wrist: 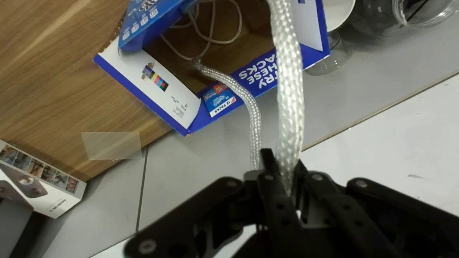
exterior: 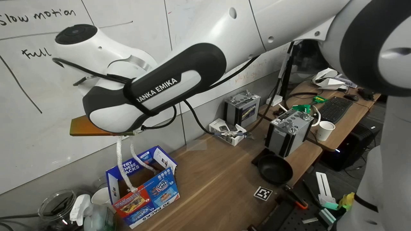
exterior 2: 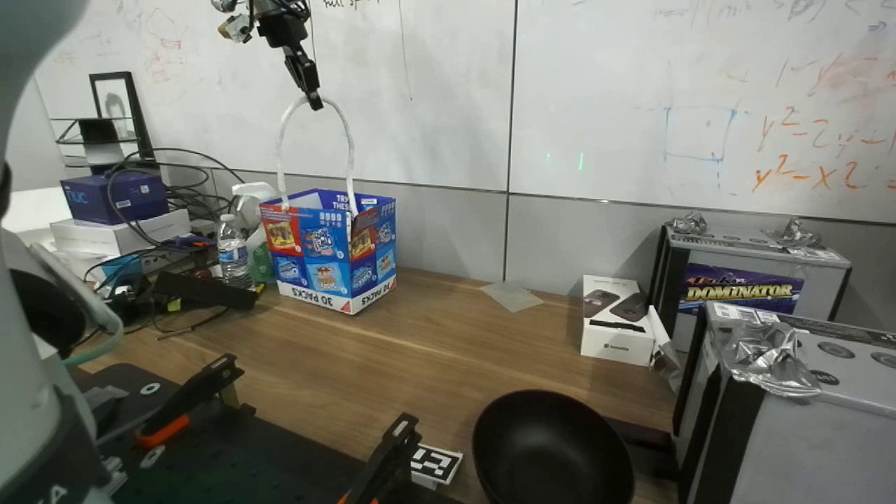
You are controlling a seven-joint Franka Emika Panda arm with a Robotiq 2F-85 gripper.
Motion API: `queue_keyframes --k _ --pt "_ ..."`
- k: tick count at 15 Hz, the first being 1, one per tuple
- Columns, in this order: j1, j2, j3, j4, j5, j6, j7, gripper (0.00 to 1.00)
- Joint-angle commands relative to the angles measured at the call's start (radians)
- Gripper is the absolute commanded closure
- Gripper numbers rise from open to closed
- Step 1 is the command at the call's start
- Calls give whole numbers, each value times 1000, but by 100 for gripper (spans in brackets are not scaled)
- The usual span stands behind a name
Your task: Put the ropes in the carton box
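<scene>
1. White braided rope (exterior 2: 350, 155): bent in arch abv. blue carton box (exterior 2: 327, 255), one leg down inside it (wrist view); other leg's end by rim, in/out unclear.
2. Gripper (exterior 2: 314, 102) clenched on rope's top bend, well abv. box.
3. Thin white cords (wrist: 222, 43), looped, inside box.
4. Box: open side up, on wooden table (exterior 2: 420, 343).
5. Spray bottle (exterior: 99, 218) & water bottle (exterior 2: 233, 255) nr. box; blk. pan (exterior 2: 553, 448) well apart.

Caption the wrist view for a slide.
White rope, pinched in the tool, hangs into the open blue box, where thinner cord lies in loops.
</scene>
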Motion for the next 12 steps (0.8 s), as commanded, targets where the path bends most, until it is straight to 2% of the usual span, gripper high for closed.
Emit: queue_keyframes --k 1,12 --pt "32 0 -20 50 -45 -7 49 97" --pt "27 11 -51 49 -115 -7 96 97"
